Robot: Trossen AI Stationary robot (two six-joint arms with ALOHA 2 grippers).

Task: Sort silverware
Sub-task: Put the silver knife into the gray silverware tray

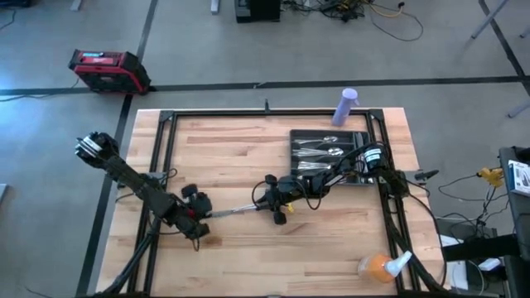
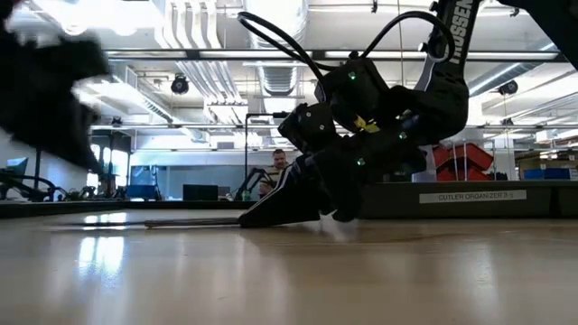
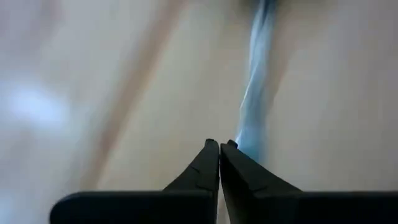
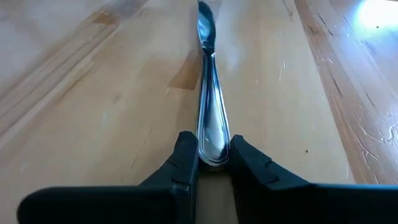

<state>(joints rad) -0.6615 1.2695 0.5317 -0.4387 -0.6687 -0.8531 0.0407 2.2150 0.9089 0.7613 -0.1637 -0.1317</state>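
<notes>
— Where's the knife [image 4: 209,93]?

— Flat on the surface [image 1: 232,157], handle clamped between the right tool's [image 4: 212,163] fingers, blade stretching ahead toward the left tool [image 3: 219,147].

— And the left?

— Clenched, empty — its tips beside the blade. The tray [image 1: 327,153] sits behind the right tool.

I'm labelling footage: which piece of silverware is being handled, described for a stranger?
On the wooden table, look in front of the dark tray of sorted silverware. One knife lies flat on bare wood, alone; the right gripper grips its handle, the left gripper near its blade.
</notes>
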